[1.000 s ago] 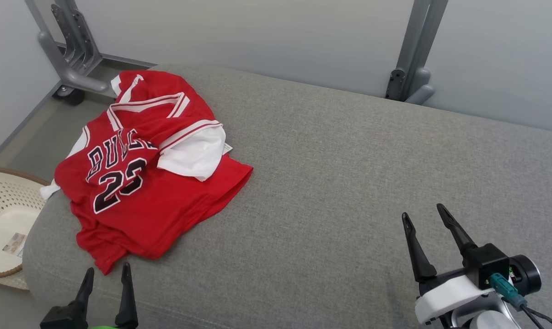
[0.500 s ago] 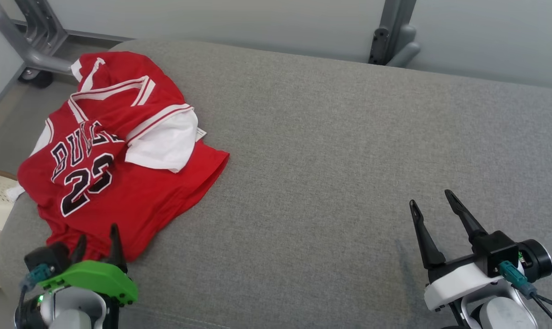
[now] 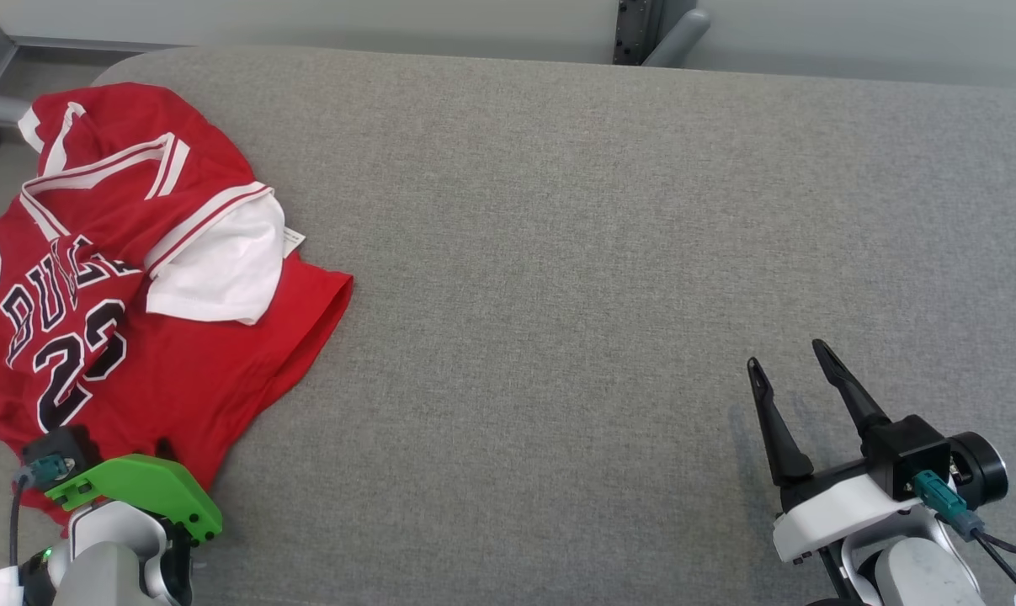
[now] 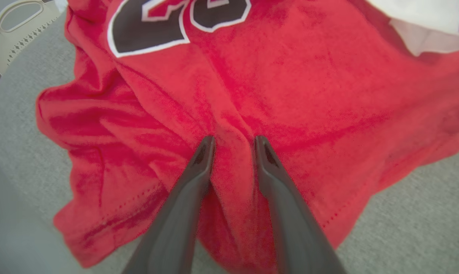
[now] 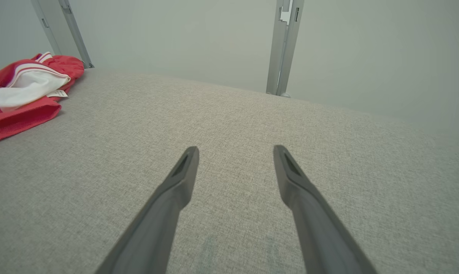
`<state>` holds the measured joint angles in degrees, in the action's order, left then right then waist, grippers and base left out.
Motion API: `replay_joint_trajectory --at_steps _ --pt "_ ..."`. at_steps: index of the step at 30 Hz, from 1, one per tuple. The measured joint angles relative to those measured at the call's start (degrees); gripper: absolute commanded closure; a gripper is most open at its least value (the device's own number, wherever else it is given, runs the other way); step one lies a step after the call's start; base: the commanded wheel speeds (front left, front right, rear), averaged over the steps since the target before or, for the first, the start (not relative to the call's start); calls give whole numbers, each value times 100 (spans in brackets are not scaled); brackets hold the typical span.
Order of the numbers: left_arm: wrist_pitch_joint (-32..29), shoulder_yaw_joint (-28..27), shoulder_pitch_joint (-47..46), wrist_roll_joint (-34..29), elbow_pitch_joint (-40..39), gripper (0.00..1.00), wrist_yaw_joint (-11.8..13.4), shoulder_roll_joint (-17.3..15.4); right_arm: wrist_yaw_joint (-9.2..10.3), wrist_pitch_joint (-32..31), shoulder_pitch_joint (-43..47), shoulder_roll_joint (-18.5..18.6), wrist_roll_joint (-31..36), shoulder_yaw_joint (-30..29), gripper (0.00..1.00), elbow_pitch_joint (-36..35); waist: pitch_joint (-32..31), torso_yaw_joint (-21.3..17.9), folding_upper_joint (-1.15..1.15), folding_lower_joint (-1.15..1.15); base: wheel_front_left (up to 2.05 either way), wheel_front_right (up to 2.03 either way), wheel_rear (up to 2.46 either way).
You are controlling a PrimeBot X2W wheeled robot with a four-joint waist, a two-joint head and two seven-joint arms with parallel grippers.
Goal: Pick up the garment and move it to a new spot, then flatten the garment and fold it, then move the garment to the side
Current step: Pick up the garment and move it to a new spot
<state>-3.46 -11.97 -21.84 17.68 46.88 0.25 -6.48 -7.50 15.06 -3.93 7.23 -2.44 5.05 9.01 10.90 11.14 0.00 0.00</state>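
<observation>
The garment lay crumpled at the left end of the grey cushion, every step yet to do. My left gripper had a red fold between its fingers (truly gripped? I could not tell); the right gripper stood open

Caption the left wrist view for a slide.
Left end effector straddling a raised fold of the red jersey on grey upholstery.

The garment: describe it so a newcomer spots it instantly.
On the wide grey cushion, look to its left end. A crumpled red jersey lies there. Its red cloth, white sleeve and black 23 set it apart from the pale basket nearby.
</observation>
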Motion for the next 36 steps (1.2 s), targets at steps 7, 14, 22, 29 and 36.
replay_joint_trajectory --at_steps 7,14,22,29,36 --pt "23 63 -118 21 370 100 -124 -113 0 0 1 -58 -18 -3 0 51 -64 -41 0 0 0 0 0" --pt "392 -4 -122 210 82 100 -346 -142 0 0 23 -107 -49 -16 0 78 -213 -61 0 0 0 0 0" --pt "234 149 -115 293 -1660 100 -488 -144 0 0 172 -205 -96 -69 0 108 -440 -30 0 0 0 0 0" --pt "-591 725 3 292 -4001 100 -477 90 0 0 181 -322 -151 -44 0 101 -531 -221 0 -1 0 0 0" --pt "-1145 1618 1 345 -5111 100 -438 280 0 0 143 -391 -192 -82 0 99 -530 -612 0 -1 0 0 0"
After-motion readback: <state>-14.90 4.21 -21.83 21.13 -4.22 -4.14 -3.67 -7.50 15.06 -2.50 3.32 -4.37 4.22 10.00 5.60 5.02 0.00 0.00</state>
